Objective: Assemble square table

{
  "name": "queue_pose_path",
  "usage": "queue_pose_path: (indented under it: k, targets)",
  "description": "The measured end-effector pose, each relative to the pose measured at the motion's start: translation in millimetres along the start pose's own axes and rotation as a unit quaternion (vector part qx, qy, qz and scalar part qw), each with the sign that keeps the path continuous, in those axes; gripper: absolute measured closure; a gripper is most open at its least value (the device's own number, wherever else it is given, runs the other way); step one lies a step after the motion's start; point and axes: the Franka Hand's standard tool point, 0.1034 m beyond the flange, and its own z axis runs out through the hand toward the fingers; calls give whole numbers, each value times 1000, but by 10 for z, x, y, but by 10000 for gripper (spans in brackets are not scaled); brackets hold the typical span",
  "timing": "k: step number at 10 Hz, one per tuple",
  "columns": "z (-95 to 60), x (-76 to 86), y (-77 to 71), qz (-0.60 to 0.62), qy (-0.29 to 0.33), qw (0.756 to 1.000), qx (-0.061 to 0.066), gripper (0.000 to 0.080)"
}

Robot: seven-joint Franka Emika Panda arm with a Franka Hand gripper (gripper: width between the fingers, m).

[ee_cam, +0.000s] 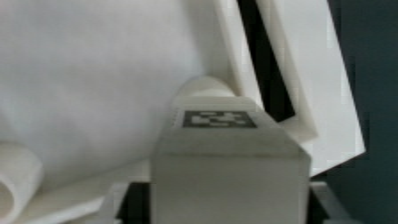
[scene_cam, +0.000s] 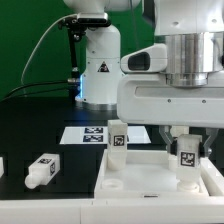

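Two legs stand upright on the tabletop (scene_cam: 130, 180) in the exterior view. The far leg (scene_cam: 117, 138) sits at a back corner, well apart from the gripper (scene_cam: 187, 138). The near leg (scene_cam: 187, 155) stands directly beneath the fingers, which flank its top. A loose leg (scene_cam: 42, 171) lies on the table (scene_cam: 30, 135), far from the fingers. By my judgement you have at least half the leg work left.

From the wrist view, the near leg (ee_cam: 222, 150) fills the space between the fingers, with the tabletop (ee_cam: 89, 90) beyond it. The fingers are close around it and pinch it.
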Motion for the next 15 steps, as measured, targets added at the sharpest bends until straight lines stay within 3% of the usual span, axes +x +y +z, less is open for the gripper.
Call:
queue_pose_path:
  k: [3, 6, 9, 10, 11, 13, 14, 15]
  targets:
    - [18, -11, -1, 119, -2, 993, -3, 515]
    - [27, 20, 2, 304, -8, 953, 2, 514]
    - [61, 30, -2, 513, -23, 858, 20, 514]
    - [60, 27, 0, 547, -23, 836, 19, 514]
    - [62, 27, 1, 549, -23, 835, 18, 514]
    - [64, 27, 2, 520, -22, 854, 18, 273]
    - [53, 15, -7, 463, -21, 886, 15, 189]
    - [64, -15, -54, 380, -8, 925, 14, 189]
